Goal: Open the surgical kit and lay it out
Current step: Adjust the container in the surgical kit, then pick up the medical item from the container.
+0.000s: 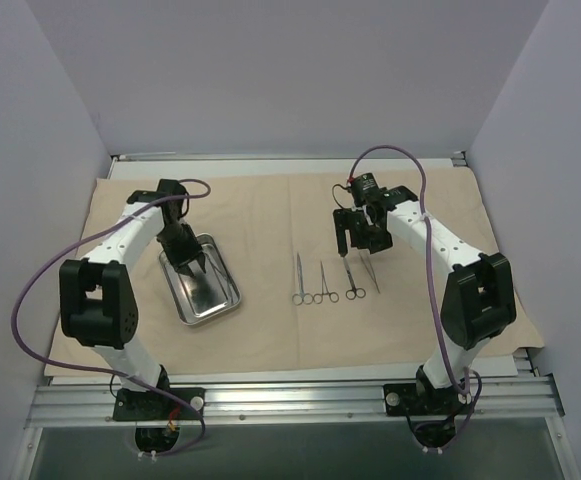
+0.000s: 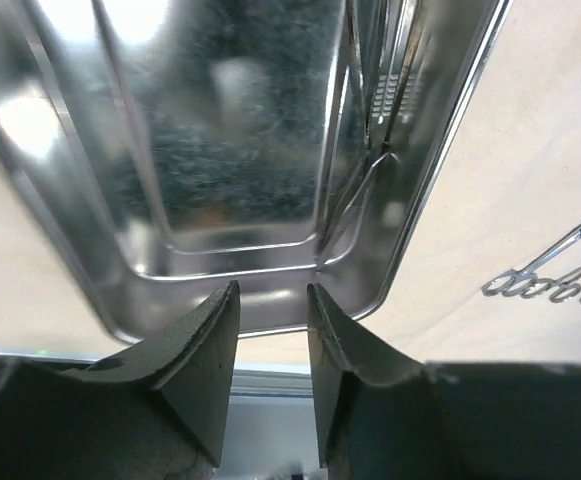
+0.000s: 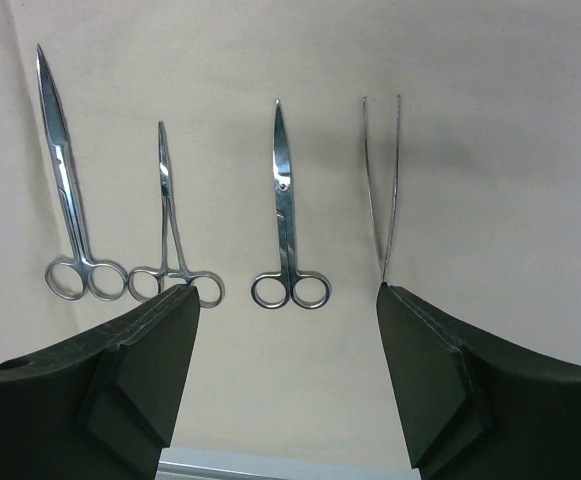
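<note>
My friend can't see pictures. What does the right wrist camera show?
On beige cloth lie, side by side, long scissors, ring-handled forceps, shorter scissors and thin tweezers, all shiny steel. The right gripper stands wide open at the bottom of the picture, holding nothing.

Pale walls point(image 1: 270, 70) enclose the table point(image 1: 290, 372); a metal rail point(image 1: 300, 398) fronts it.

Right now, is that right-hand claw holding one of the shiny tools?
No, the right gripper stands open with nothing between its fingers; the tweezers lie flat on the cloth.
</note>
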Robot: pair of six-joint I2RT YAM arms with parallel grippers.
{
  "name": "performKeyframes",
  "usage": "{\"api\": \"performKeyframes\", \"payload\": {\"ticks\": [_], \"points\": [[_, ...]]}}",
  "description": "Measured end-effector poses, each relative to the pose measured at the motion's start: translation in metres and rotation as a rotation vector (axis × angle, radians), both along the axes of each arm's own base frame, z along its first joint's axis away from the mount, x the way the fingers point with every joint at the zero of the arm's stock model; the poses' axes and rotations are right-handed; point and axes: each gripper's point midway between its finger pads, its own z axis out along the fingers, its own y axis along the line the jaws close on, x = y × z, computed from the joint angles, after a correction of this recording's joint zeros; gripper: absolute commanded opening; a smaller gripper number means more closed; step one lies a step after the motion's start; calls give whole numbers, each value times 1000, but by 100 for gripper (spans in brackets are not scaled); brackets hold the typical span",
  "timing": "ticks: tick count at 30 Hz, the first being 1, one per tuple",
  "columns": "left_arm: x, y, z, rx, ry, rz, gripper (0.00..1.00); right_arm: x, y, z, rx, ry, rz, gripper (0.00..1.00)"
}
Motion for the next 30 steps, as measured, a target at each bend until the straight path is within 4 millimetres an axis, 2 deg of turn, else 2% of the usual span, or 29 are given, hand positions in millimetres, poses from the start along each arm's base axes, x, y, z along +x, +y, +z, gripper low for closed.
{"api": "performKeyframes", "payload": {"ticks": [3,9,14,18,23,28,30], "points": [[-2,-17,-23,-59,26,0,48,-2,-2,1,-7,10,-7,73],[1,-50,-58,-93,29,-55,49,-8,-4,10,-14,4,-14,73],[12,-56,-69,-96,1,-53,48,-12,-6,26,5,-38,-23,73],[14,-57,-74,-86,-3,-55,48,-17,-8,32,15,-51,-34,73],[11,-60,-80,-79,16,-63,43,-20,-8,32,18,-47,-44,73],[9,-66,-85,-97,38,-56,29,-20,-8,32,18,-46,-45,73],[7,-69,-87,-109,51,-54,20,-20,-8,32,19,-46,-46,73]]}}
